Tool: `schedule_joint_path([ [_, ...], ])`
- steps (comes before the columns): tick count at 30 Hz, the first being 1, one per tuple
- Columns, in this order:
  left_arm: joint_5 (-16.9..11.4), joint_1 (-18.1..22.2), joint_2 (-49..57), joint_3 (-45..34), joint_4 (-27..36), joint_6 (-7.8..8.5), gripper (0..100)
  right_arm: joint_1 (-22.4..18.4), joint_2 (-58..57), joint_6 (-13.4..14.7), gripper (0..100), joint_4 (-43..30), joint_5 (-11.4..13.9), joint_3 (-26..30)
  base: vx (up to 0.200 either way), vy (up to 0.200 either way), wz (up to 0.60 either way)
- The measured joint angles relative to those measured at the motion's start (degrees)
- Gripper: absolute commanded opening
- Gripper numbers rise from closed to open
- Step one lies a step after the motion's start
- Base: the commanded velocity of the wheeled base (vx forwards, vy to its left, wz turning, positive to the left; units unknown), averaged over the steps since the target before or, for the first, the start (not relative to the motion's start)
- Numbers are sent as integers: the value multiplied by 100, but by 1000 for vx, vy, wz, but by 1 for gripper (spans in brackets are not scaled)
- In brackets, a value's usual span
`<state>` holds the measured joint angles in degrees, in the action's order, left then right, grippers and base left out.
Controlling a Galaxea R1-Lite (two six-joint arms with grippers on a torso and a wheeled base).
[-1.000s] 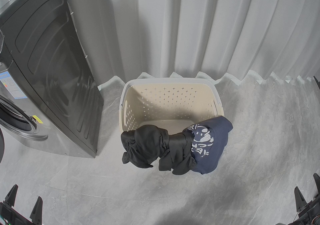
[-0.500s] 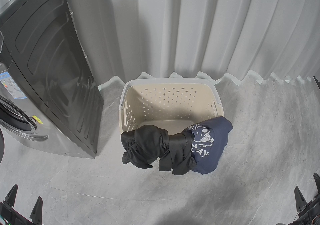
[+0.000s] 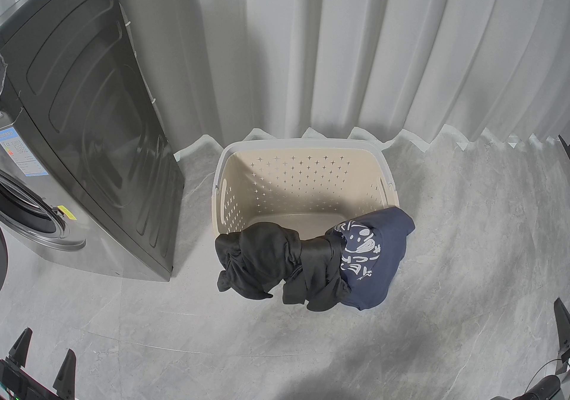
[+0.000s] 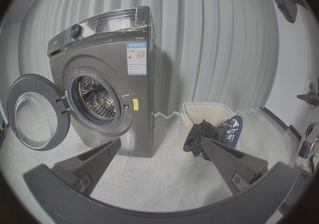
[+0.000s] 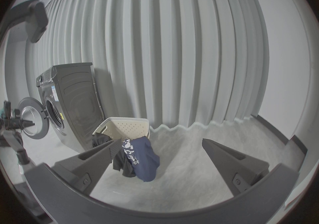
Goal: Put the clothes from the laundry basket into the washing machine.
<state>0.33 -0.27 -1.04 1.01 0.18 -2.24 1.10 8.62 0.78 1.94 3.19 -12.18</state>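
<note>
A cream laundry basket [image 3: 303, 149] stands on the floor in the middle of the head view. A black garment [image 3: 264, 259] and a navy garment with white print [image 3: 371, 253] hang over its near rim. The grey washing machine [image 3: 89, 122] stands to the left, its round door [image 4: 36, 111] swung open and the drum [image 4: 96, 98] bare. My left gripper [image 3: 46, 348] is open at the bottom left corner, well short of the basket. My right gripper [image 5: 161, 141] is open too, holding nothing, and one of its fingers [image 3: 561, 321] shows at the bottom right edge.
White pleated curtains [image 3: 356, 33] hang behind the basket and the machine. Grey marble-look floor [image 3: 285, 336] lies open between my grippers and the basket, and to the basket's right.
My right gripper has slid towards the right edge of the head view, so one finger shows there instead of two. The left gripper, basket and clothes have not moved.
</note>
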Motion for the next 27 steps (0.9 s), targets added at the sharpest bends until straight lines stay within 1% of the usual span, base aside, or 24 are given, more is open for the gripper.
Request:
schedule_joint_path([
  [3,0,-4,0,0,0,-2,100,132,651,272,100,101,82,-122,0,0,0],
  [6,-1,-2,0,0,0,-5,100,341,1401,573,100,354,158,-184,0,0,0],
  [9,0,0,0,0,0,-5,100,546,2238,784,100,868,213,-206,0,0,0],
  [11,0,0,0,0,0,-5,100,650,2776,857,100,1245,235,-206,0,0,0],
  [15,0,0,0,0,0,-5,100,808,3832,923,100,1993,235,-190,0,0,0],
  [23,0,0,2,0,0,-7,100,998,5945,958,100,3664,66,-195,0,0,0],
  [27,-1,0,0,0,0,-7,100,1058,6800,980,100,4262,4,-215,0,0,0],
])
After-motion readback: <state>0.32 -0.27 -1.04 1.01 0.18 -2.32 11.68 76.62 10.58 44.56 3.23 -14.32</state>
